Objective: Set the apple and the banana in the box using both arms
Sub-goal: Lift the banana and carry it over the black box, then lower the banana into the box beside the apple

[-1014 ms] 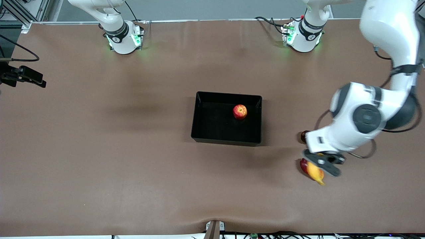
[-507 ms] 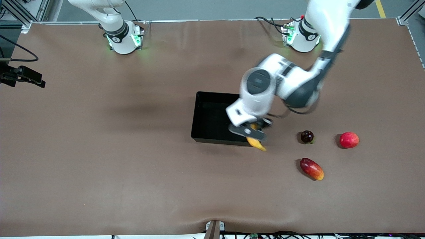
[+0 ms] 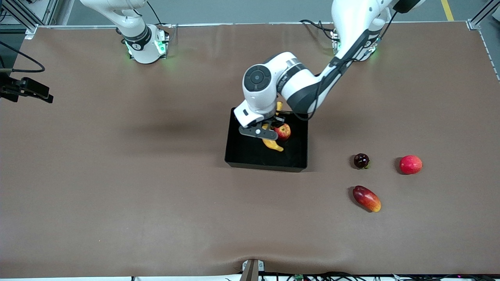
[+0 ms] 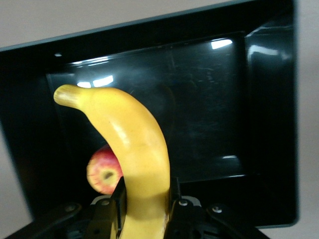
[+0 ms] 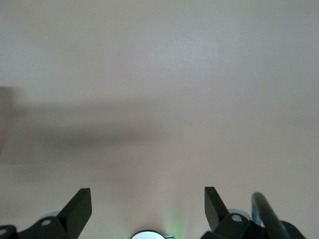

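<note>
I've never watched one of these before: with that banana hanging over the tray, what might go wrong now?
The left gripper holds the banana above the box, right beside the apple. Dropped here, it may land on the apple and knock it. The banana is long, so an end might catch a wall.

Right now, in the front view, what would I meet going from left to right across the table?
Black box → left hand holding the banana over it → apple in the box → small dark fruit → red-orange mango-like fruit → plain red round fruit.
</note>
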